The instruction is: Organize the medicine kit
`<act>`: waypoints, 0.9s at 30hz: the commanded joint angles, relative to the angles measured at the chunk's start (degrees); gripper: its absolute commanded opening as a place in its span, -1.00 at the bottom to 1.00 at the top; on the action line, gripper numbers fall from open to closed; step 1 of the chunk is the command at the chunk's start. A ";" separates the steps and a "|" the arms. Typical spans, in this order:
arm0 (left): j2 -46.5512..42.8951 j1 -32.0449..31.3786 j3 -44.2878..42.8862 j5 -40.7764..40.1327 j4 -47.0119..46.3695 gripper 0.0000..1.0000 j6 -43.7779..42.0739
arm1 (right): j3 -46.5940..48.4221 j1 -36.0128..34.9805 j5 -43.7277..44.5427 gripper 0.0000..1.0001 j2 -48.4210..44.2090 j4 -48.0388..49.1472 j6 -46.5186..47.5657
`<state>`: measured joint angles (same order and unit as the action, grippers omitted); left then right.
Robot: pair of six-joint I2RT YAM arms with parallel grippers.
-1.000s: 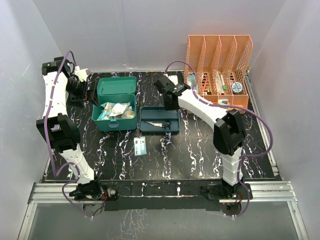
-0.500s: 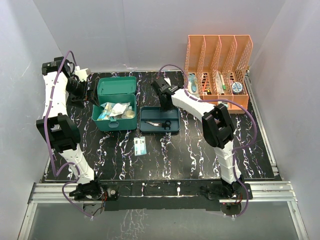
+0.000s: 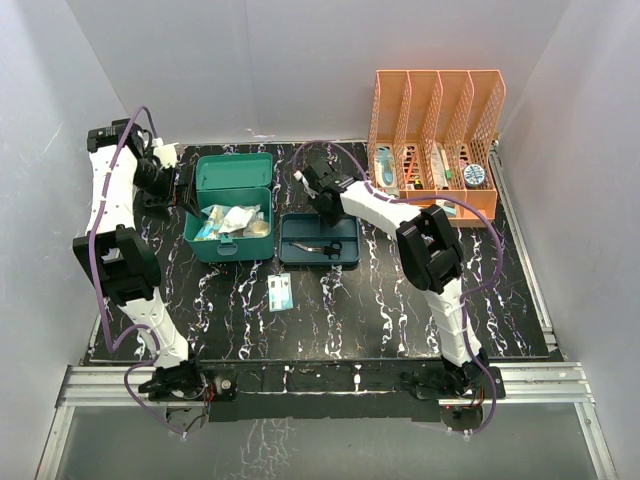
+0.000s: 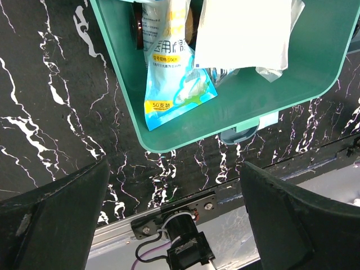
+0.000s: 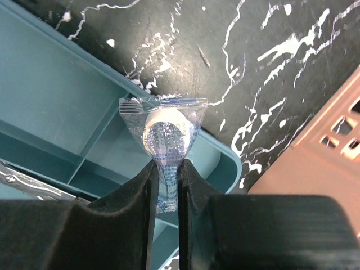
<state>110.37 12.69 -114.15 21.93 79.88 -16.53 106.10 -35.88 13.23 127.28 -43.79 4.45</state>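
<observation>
- Hovering at the far left, one left pincer (image 3: 183,186) has its fingers spread wide beside the medicine kit (image 3: 232,258).
- One kit, lid up, sits left of centre on the tabletop (image 3: 390,300), with several packets (image 3: 228,220) inside.
- One loose packet (image 3: 280,293) lies in front of it, and one blue-grey compartment tray (image 3: 345,248) sits just to its right.
- One right pincer (image 5: 167,166), over the tray's far edge, pinches a small clear sachet (image 5: 167,132).
- One orange four-slot file rack (image 3: 437,130) stands far right.
- Since a second ago, the right pincer has turned and come down over the tray.
- The tabletop is black with white veins, and the walls (image 3: 300,70) are plain white.
</observation>
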 commanded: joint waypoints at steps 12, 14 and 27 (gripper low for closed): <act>-0.34 0.32 1.30 1.82 0.90 0.96 -1.07 | -1.43 0.72 -4.90 -0.78 -1.11 2.30 26.99; -0.04 0.28 1.19 2.10 0.90 0.96 -0.96 | -2.48 0.72 -4.61 -0.79 -2.19 1.96 27.02; 1.30 -0.16 -0.16 2.12 1.07 0.95 -0.47 | -8.94 0.89 -6.00 -0.44 -5.86 5.95 25.44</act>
<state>112.42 12.64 -113.21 23.07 79.75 -16.93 97.67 -35.42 7.51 125.16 -41.04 29.93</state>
